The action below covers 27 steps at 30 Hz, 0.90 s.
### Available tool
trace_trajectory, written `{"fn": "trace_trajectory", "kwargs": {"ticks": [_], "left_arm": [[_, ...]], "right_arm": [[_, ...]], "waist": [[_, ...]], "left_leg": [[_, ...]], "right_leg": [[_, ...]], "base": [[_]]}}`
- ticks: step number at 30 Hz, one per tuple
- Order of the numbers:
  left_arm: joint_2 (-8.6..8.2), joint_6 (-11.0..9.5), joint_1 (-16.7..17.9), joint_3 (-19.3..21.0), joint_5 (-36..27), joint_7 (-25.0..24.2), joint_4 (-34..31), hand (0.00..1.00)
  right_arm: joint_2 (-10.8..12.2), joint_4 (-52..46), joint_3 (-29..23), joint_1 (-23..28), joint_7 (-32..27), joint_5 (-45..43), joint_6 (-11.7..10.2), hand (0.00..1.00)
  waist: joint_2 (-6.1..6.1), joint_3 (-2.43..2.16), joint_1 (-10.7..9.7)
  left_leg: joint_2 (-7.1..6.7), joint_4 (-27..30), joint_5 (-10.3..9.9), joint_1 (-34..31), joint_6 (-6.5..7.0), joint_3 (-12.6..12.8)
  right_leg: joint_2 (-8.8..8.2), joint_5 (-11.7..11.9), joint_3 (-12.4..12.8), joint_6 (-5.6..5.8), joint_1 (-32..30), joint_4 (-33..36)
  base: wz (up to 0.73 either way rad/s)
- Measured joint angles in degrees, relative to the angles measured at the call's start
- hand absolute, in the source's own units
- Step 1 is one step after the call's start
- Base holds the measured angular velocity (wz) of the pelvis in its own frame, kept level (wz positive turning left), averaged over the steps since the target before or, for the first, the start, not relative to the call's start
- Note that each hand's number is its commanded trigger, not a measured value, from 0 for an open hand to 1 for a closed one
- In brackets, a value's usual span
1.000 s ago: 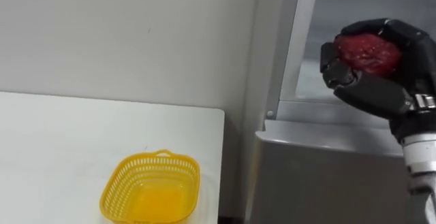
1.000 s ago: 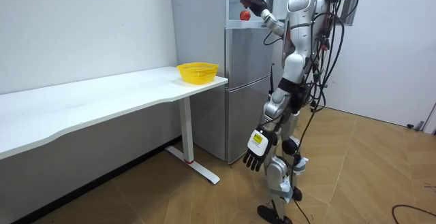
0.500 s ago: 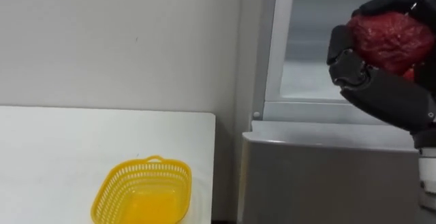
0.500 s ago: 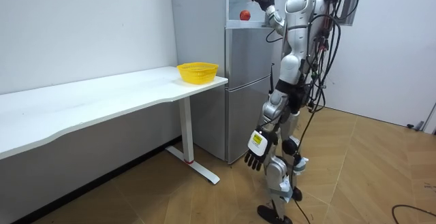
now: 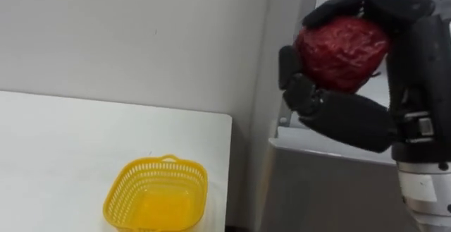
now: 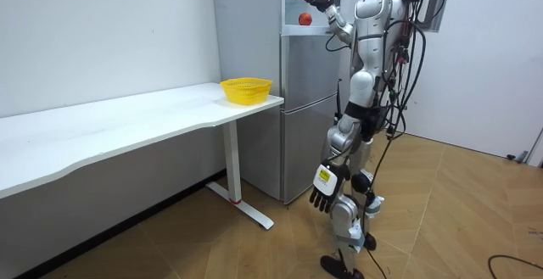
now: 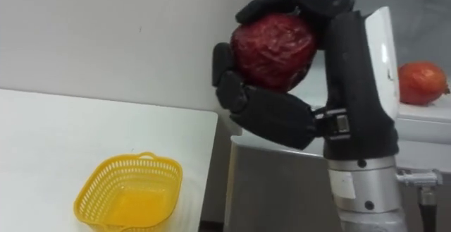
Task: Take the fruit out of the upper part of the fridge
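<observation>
Grasp status: right robot hand (image 7: 352, 91) curled around red fruit (image 7: 273, 49).
Judged light, firm, wrinkled non-slip skin; hold around its middle. At 7 o'clock: yellow basket (image 7: 130, 190). The left robot hand (image 6: 322, 196) hangs slack.

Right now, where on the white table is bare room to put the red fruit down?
The white table is bare left of the yellow basket and between it and the wall; the basket itself is empty. It is tight between the basket and the table's right edge, by the fridge, where the right hand holds the red fruit. The left hand hangs down.
</observation>
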Motion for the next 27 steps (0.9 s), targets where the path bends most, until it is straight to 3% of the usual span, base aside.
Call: {"fn": "trace_trajectory", "kwargs": {"ticks": [3,12,21,27], "left_arm": [[0.37,0.03,-0.34,-0.96,0.06,-0.03,-0.11,0.00],[0.89,0.13,-0.85,-2.11,0.19,-2.12,-0.16,0.00],[1.36,0.37,-1.22,-2.09,0.19,-3.74,-0.66,0.00],[2.40,0.51,-1.08,-2.16,0.18,-4.41,-0.75,0.00]], "right_arm": [[0.16,0.67,1.51,-1.76,1.40,-1.03,0.14,1.00],[0.45,6.54,5.01,-4.53,4.08,-7.79,0.71,1.00],[0.45,15.92,8.03,-7.07,6.38,-11.75,1.99,1.00],[0.49,19.89,12.31,-8.46,8.07,-12.34,3.06,1.00]], "waist": [[-0.50,0.62,0.54],[-1.40,0.18,2.81],[-3.12,0.75,6.33],[-3.06,0.88,6.95]], "left_leg": [[0.01,0.38,0.00,-0.25,-0.01,-0.52],[-0.08,0.81,0.00,-0.99,-0.03,-2.00],[-0.16,1.24,0.00,-0.81,-0.05,-2.57],[-0.32,1.24,0.00,-1.44,-0.08,-4.28]], "right_leg": [[0.00,0.00,-0.34,0.00,0.08,-0.02],[-0.15,0.00,-1.77,0.00,0.07,0.04],[-0.37,0.00,-2.79,0.00,0.91,0.01],[-0.45,0.00,-4.33,-0.01,1.04,-0.04]], "base": [[0.10],[0.07],[0.04],[0.12]]}}
